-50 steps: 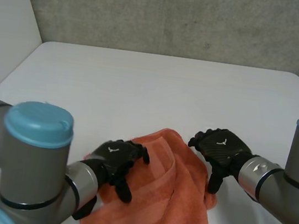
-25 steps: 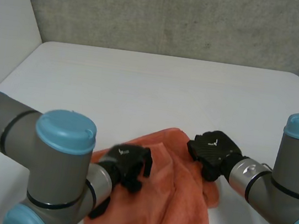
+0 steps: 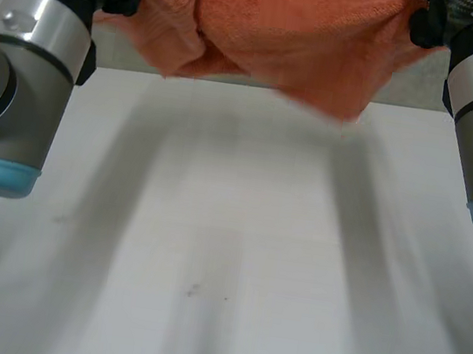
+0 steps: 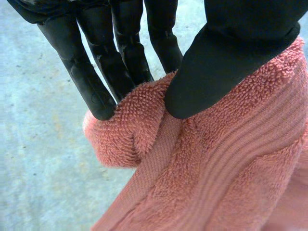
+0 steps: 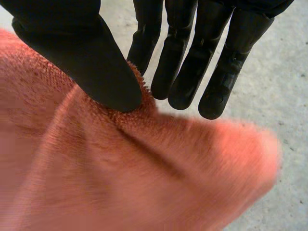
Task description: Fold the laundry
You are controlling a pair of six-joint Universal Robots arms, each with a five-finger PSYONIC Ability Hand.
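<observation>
Orange towel (image 3: 284, 25) now lifted off table (image 3: 223, 272), corners pinched by left hand (image 4: 231, 48), right hand (image 5: 72, 48)

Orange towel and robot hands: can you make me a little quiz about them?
1. True or false: the orange towel lies flat on the white table.
2. How does the left robot hand hold the towel? A: it rests on an open palm. B: thumb and fingers pinch it. C: it does not touch it.
3. Fill in: the right robot hand pinches the towel between its fingers and its ___.
Key: 1 false; 2 B; 3 thumb.
</observation>
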